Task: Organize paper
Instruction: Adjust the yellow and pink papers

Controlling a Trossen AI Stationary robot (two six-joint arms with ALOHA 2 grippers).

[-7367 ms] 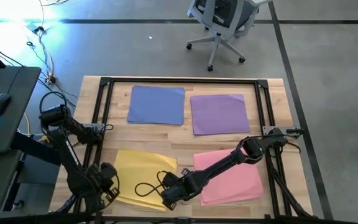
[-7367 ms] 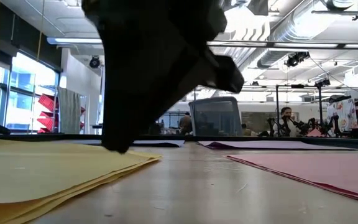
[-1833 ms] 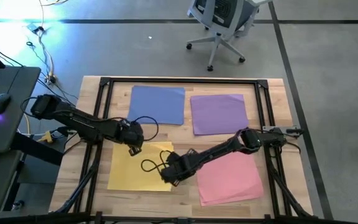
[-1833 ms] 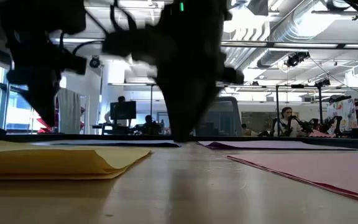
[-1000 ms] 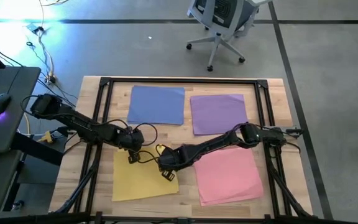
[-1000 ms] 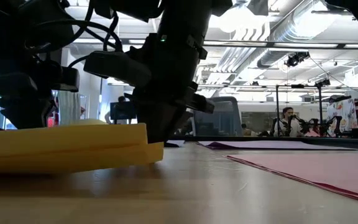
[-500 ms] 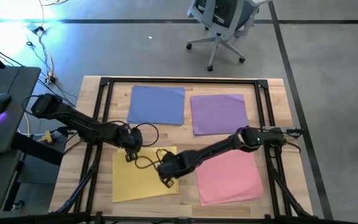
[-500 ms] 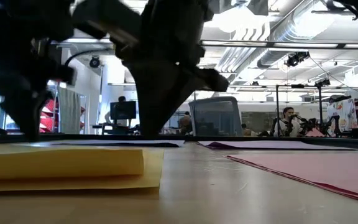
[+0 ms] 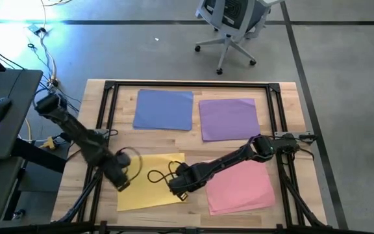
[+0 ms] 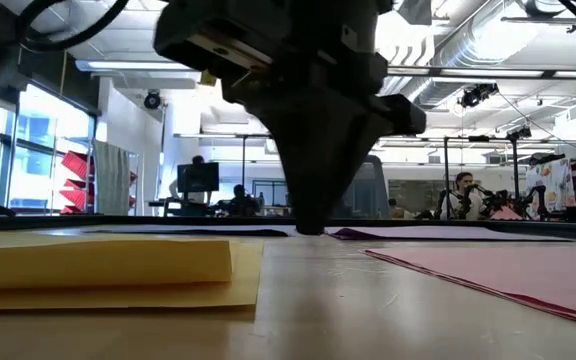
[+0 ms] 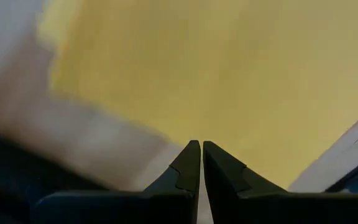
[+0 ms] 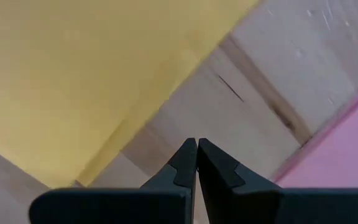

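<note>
Change, my left arm: half a second ago my left gripper (image 9: 121,184) sat at the far edge of the yellow paper (image 9: 149,182); now it has swung to that stack's left edge, near the table's front.
Change, my right arm: my right gripper (image 9: 176,193) has slid a little to the right and now hangs over the yellow stack's right edge.
Change, paper: the yellow stack lies as it did, one sheet's edge poking out under the rest in the low view (image 10: 148,275).
My pincers: both are closed with the tips together, nothing between them; the left (image 11: 196,151) points at yellow paper, the right (image 12: 196,148) at bare wood between yellow and pink.
Where the paper is: the blue sheet (image 9: 163,109) far left, the purple sheet (image 9: 228,118) far right, yellow near left, the pink paper (image 9: 242,185) near right, all on the wooden table (image 9: 193,90).
Hard to make out: in the low view my right arm fills the middle as a dark mass, hiding its tip; my left arm is only a dark edge at the top corner.
Cut off: my left wrist view is smeared along one side, so the table edge there cannot be read.
Covered: my right arm crosses the pink stack's far-left corner.
</note>
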